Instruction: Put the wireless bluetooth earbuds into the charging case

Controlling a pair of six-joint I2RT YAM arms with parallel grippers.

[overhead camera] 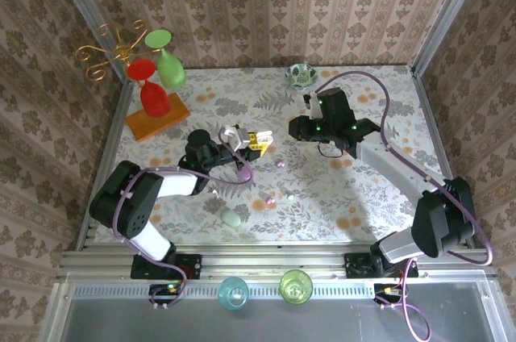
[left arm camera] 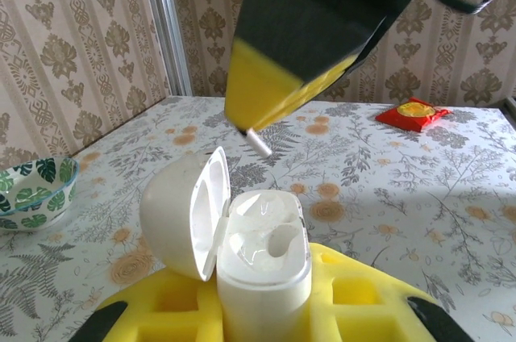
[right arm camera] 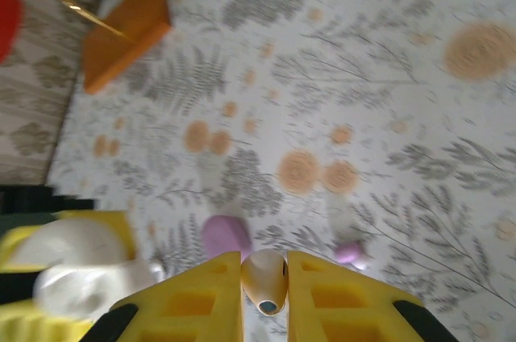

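The white charging case [left arm camera: 262, 265] stands upright between my left gripper's [left arm camera: 262, 310] yellow fingers, which are shut on it. Its lid [left arm camera: 181, 213] hangs open to the left, and the sockets look empty. From above it is the white charging case [overhead camera: 234, 135] in the left gripper [overhead camera: 243, 140]. My right gripper [right arm camera: 264, 294] is shut on a whitish earbud [right arm camera: 264, 277]. It hovers just above the case, the bud's stem [left arm camera: 258, 142] poking from the right gripper [left arm camera: 270, 88]. Loose buds [overhead camera: 280, 163] [overhead camera: 270, 199] lie on the table.
A patterned bowl [overhead camera: 300, 75] sits at the back. An orange base [overhead camera: 157, 120] with red and green glasses stands back left beside a gold rack [overhead camera: 113, 52]. A pale green case [overhead camera: 231, 218] lies near the front. A blurred lilac piece [right arm camera: 226, 235] lies below my right fingers.
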